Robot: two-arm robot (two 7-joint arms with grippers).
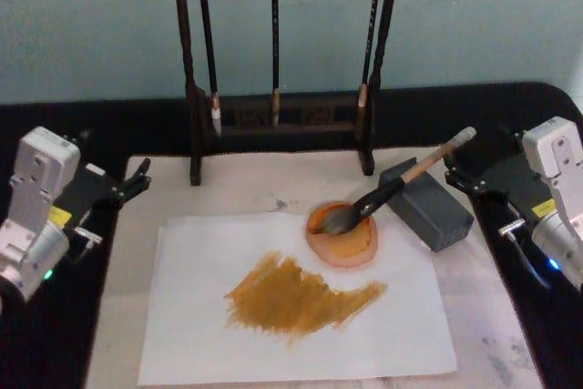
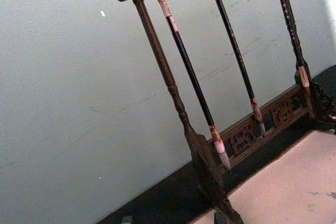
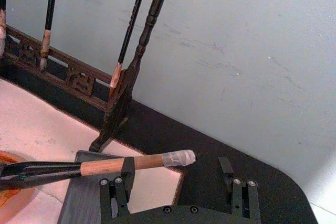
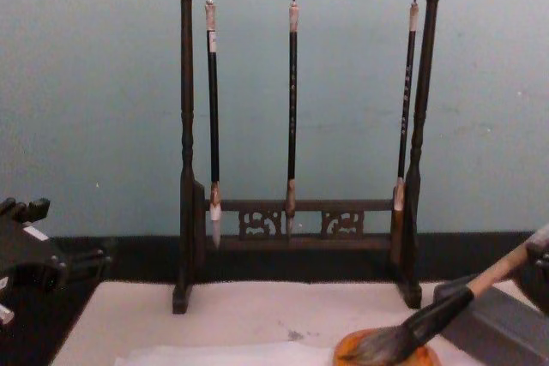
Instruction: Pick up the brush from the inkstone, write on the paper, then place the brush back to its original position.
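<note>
While both arms sat at the sides, the mat [image 1: 483, 316] carried the paper [image 1: 200, 334], smeared with ochre strokes. Rack [image 1: 273, 125] stood behind. Right gripper [image 1: 455, 173]: fingers wide apart, empty, one finger just beside the brush [image 1: 414, 172] handle, contact unclear. Left gripper [image 1: 138, 178]: fingers apart, empty, at the mat's left edge. Brush leaned on the grey block [image 1: 437, 211], bristles in the orange dish [image 1: 351, 248] at the paper's far edge.

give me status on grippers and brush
Left gripper idle beside mat. Right gripper open by brush handle end. Bristles in dish, handle on grey block.
</note>
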